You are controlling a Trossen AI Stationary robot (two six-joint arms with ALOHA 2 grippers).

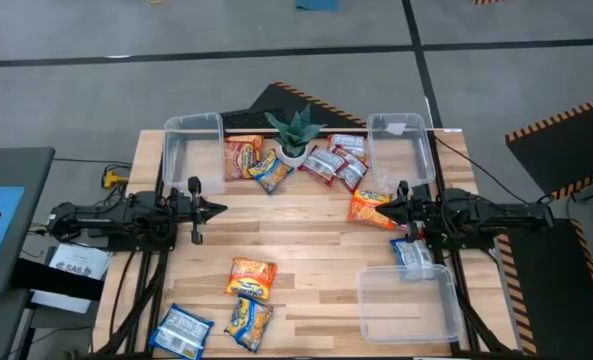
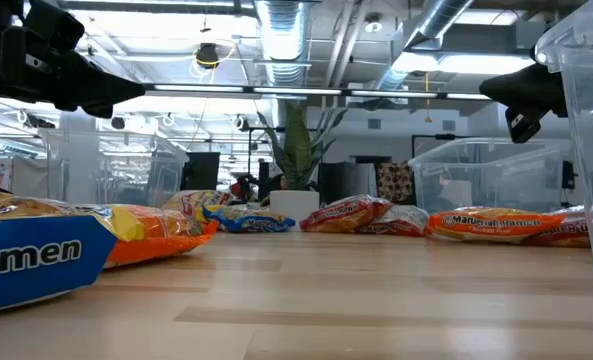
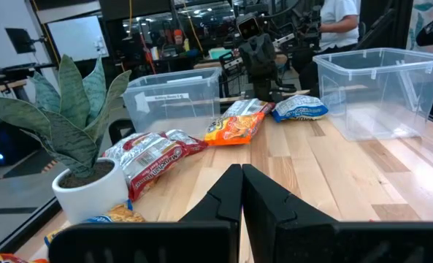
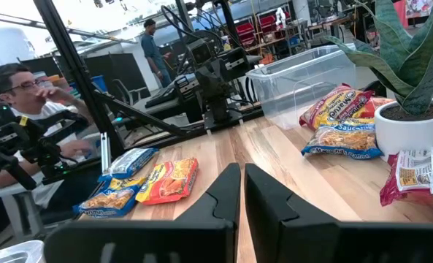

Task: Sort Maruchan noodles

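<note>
Noodle packets [image 1: 250,277] lie scattered on the table [image 1: 306,235], none binned: sorting appears not yet begun. Left end effector [image 1: 219,209] and right end effector [image 1: 384,210] hover mid-table, fingers pressed together, holding nothing.

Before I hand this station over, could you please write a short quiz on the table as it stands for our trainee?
1. True or false: every clear bin in the high view is empty.
2. What stands between the two far bins? A) a cup B) a potted plant C) a box
3. Fill in: the left gripper and right gripper are both ____ and hold nothing.

Key:
1. True; the noodle packets all lie on the table.
2. B
3. shut
</note>
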